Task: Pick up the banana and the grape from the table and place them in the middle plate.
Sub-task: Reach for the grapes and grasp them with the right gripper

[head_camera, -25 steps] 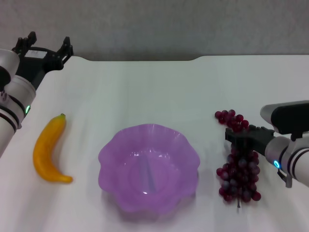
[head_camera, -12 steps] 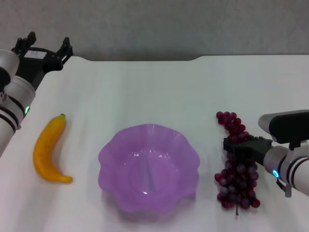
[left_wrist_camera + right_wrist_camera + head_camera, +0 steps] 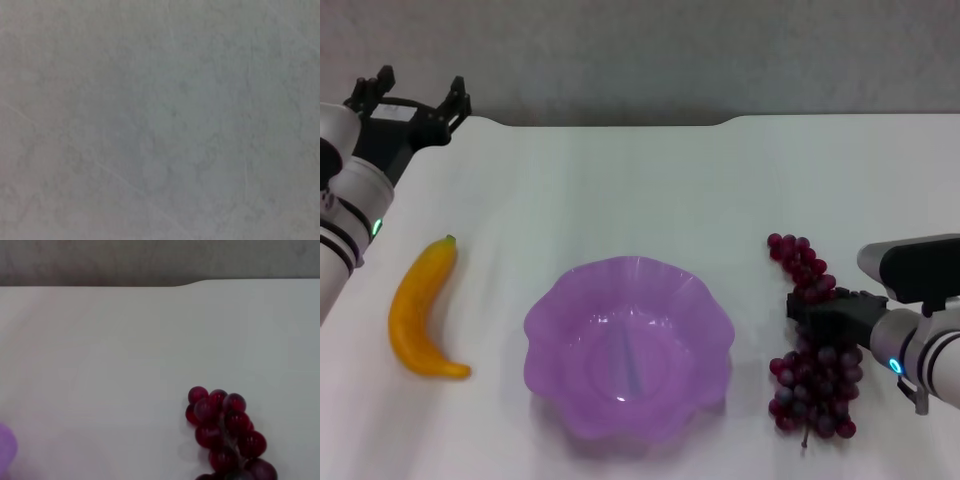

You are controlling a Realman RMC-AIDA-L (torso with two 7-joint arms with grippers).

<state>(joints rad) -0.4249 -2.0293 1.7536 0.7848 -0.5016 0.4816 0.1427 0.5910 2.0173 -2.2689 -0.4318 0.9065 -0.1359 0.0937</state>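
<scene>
Right claw [image 3: 810, 306] closed on the grape bunch [image 3: 813, 350], right of the empty purple plate [image 3: 628, 345]. Banana [image 3: 420, 309] lies left on the tabletop [image 3: 620, 190]; left claw [image 3: 412, 96] open, parked.

- Head cam sits up high and looks forward and down, so you get the whole white table [image 3: 640, 190] out to its far edge and the grey wall behind. The left arm shows at the left edge of the view, the right arm at the right edge.
- Left wrist cam just faces a plain grey mottled surface, really close up. No overlap with the other views that I can spot.
- Right wrist cam sits low over the table, facing the far edge with its notch.
- Both the head and right wrist views catch the top end of the grape [image 3: 812, 340] [image 3: 225, 430] bunch, that far edge and the wall.
</scene>
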